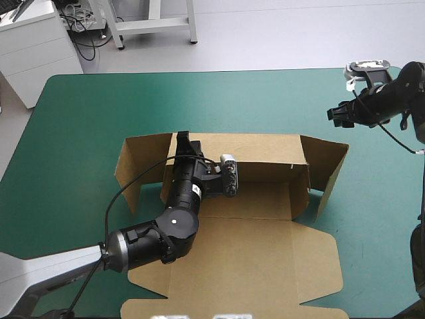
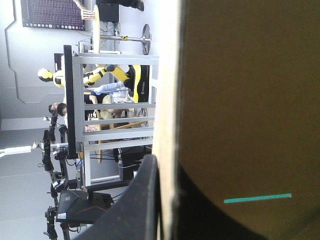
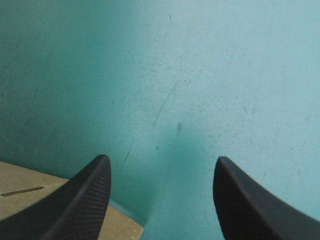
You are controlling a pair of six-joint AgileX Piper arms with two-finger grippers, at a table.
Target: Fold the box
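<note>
A brown cardboard box, cut from one sheet, lies mostly flat in the middle of the desk with the teal-green cover. Its long back wall stands up, with a flap standing at each end. The left tool, black with two curved fingers, is left of the frame's middle. It pinches the top of that wall, almost shut, with the board between its fingers. I think it holds the wall so it won't flop down. The right tool hangs at the upper right, partly open and holding nothing. It looks ready to push the right flap.
</note>
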